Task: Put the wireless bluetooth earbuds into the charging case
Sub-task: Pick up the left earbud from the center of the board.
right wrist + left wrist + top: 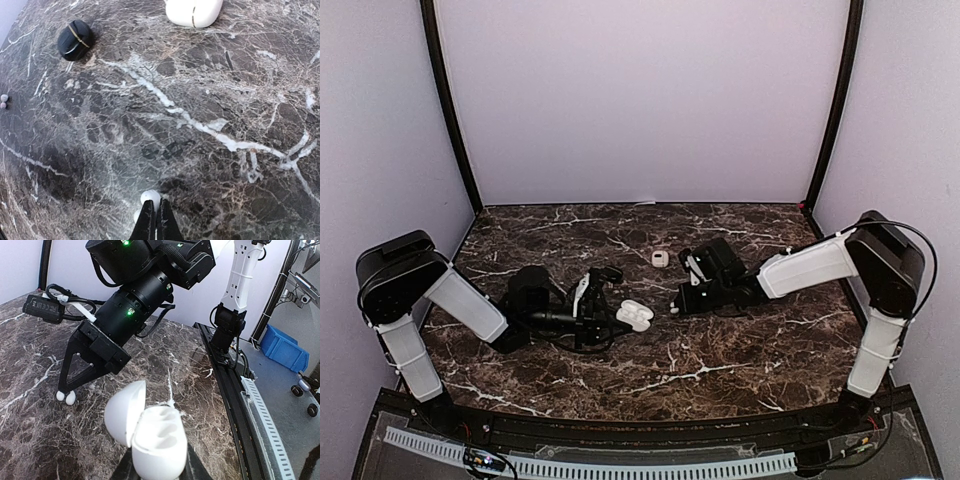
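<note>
My left gripper (159,462) is shut on the white charging case (157,440), which it holds just above the table with the lid (122,412) swung open to the left and the pockets bare. From above, the case (635,316) sits mid-table at the left gripper (616,315). My right gripper (155,215) is down at the marble with its fingers pressed together on a small white earbud (151,194). A second white lump (135,216) lies just left of the tips. In the left wrist view the right gripper (65,395) touches down beside the earbuds (70,399), left of the case.
A closed white case with a gold seam (194,11) and a closed black case (75,40) lie farther out on the marble table (225,100). Two tiny grey buds (3,101) sit at the far left. A small white case (660,258) lies behind the grippers.
</note>
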You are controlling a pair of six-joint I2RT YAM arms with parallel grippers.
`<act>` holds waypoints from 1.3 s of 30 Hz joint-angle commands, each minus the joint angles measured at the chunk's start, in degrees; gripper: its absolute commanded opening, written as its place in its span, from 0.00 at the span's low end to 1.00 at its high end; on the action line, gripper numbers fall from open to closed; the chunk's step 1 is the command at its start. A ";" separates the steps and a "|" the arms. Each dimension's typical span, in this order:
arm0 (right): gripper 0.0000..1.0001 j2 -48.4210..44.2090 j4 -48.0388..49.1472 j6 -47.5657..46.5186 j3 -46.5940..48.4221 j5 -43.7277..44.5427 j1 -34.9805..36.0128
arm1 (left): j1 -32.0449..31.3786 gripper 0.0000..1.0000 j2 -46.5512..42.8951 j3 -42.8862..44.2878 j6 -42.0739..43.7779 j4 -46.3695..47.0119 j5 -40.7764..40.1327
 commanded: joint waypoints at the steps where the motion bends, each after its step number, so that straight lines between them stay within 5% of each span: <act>1: 0.00 -5.00 2.92 -2.51 -2.24 -0.92 0.05 | 0.00 0.17 -1.74 -0.96 1.26 1.30 1.44; 13: 0.00 -21.83 23.12 -12.28 -17.35 -18.87 0.08 | -0.37 0.16 -1.35 -1.46 3.20 2.47 4.33; 22: 0.00 -35.18 28.88 -20.61 -23.36 -32.13 3.63 | -3.35 0.16 -1.47 -2.40 9.01 3.76 8.91; 39: 0.00 -35.74 12.73 -36.56 -15.57 -16.01 20.20 | -6.49 0.15 -2.99 -3.29 17.09 0.58 8.26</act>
